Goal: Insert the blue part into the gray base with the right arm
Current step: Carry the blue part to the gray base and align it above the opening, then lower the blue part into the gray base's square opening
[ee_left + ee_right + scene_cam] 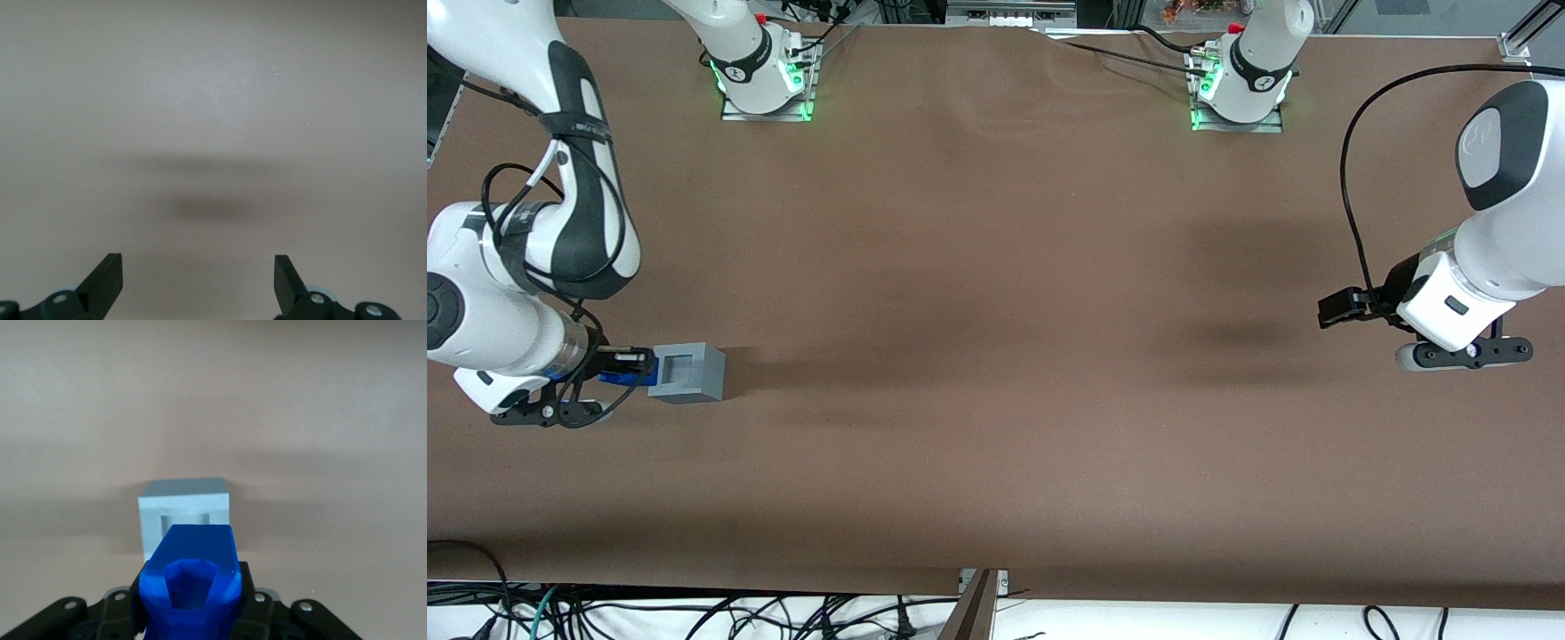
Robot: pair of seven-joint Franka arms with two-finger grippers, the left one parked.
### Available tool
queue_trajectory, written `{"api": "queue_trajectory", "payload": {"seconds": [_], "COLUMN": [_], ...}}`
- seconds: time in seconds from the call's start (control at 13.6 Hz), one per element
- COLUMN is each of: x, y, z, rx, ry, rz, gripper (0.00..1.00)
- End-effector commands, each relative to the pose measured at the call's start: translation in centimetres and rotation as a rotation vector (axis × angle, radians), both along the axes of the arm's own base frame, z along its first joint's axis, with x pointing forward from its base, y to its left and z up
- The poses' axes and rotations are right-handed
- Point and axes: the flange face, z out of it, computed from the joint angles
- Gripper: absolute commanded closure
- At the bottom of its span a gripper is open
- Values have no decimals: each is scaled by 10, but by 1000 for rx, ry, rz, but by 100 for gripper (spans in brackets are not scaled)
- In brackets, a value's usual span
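The gripper (624, 365) of the right arm (511, 293) pinches the blue part (190, 580) between its fingers, holding it just beside the gray base (687, 372) and not yet over the recess. The part appears rigid, light moulded plastic, probably smooth; its flat flanks give the surest hold, as the sloped surfaces may slip. Count: one blue part, one gray base, both relative to the base on the brown table (1005, 356).

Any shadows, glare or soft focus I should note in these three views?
Front view: even light, long soft shadow beside the gray base; the tool holds the blue part next to it. Right wrist view: blue part looms large, slightly soft; base casts a shadow. Left wrist view: only blurry shadows on the table.
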Motion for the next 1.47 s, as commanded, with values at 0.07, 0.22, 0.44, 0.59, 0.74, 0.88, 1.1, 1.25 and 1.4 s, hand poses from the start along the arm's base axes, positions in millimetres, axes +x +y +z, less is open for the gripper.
{"api": "queue_trajectory", "payload": {"seconds": [0.07, 0.22, 0.44, 0.59, 0.74, 0.88, 1.1, 1.25, 1.4], "x": [-11, -12, -12, -13, -16, -19, -20, -19, -19], "y": [2, 5, 6, 7, 6, 7, 8, 8, 8], "z": [-31, -42, -44, -46, -48, -48, -51, -53, -52], "rx": [50, 48, 41, 41, 44, 50, 50, 49, 49], "ry": [8, -10, -26, -17, -4, 3, 6, 3, 3], "rz": [-10, -3, 8, 23, 53, 99, 103, 104, 104], "gripper": [95, 95, 94, 94, 94, 94, 95, 95, 94]}}
